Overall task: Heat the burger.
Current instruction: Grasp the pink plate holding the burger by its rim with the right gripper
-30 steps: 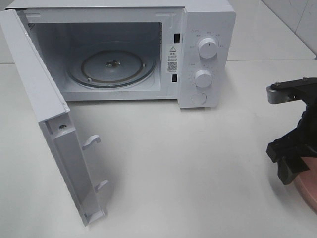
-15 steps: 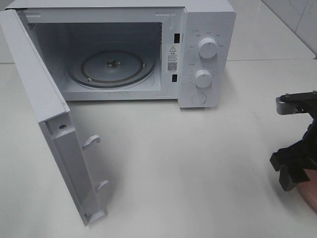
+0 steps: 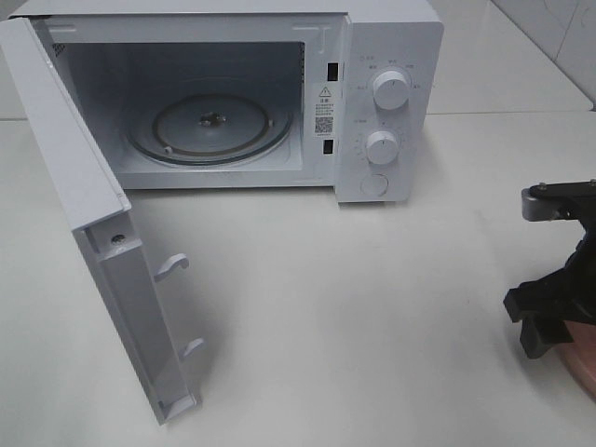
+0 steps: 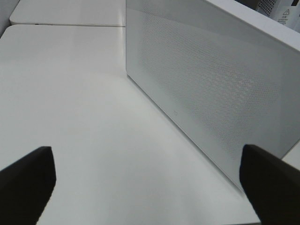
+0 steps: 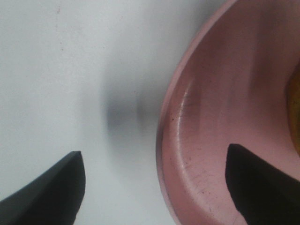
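We see only a yellow-orange sliver of the burger (image 5: 296, 110), at the very edge of the right wrist view. It sits on the pink plate (image 5: 211, 117). In the high view the burger itself is out of sight. There, only a piece of the plate's rim shows, on the right side of the table (image 3: 354, 298) towards its front edge.

The right gripper (image 5: 153, 152) hangs over that rim with its jaws wide apart and nothing clamped between them. One finger (image 5: 51, 190) is over bare table just outside the plate and the other is over the plate's inner slope. We cannot tell whether either finger touches the plate. A soft shadow lies on the table just beside the rim.

Well apart from the plate, at the back of the table, stands the white microwave (image 3: 386, 56). Its door (image 3: 93, 233) is swung fully open towards the table's left front. The cavity holds a glass turntable (image 3: 209, 126) with nothing on it. Two round knobs (image 3: 389, 90) sit one above the other on the control panel at the microwave's right end.

The left gripper (image 4: 145, 150) is out of the high view. From its own wrist view we see its jaws spread wide and holding nothing. It is above the table on the outer side of the open door, whose perforated face fills much of that picture.
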You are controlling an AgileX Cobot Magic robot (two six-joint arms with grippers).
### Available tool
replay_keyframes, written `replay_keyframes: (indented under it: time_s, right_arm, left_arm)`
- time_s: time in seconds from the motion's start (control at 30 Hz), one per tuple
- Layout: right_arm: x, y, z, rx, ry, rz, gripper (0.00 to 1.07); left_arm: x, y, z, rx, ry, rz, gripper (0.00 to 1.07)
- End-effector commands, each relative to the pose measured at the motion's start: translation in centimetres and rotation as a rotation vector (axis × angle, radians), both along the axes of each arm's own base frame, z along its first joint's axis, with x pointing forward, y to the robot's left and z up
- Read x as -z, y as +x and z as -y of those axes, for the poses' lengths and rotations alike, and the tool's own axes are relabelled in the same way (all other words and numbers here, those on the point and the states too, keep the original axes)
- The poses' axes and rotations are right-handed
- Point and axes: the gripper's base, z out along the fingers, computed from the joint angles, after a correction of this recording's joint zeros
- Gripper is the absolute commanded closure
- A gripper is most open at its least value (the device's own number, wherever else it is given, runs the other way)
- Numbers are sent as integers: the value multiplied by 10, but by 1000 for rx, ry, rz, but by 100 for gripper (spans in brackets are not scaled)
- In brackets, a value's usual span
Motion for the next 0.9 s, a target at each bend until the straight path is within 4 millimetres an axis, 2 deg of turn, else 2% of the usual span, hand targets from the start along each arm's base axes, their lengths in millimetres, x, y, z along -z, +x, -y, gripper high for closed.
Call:
replay_keyframes:
  time_s: [0.03, 0.53, 0.9]
  right_arm:
    - [10, 2, 0, 13, -1, -10, 31]
    - [34, 7, 0, 16, -17, -60, 31]
    - [38, 9, 1, 7, -32, -53, 32]
  left_arm:
    - [0, 0, 0, 1, -2, 5, 7]
    - [0, 0, 0, 1, -2, 5, 7]
    - [0, 0, 0, 1, -2, 5, 7]
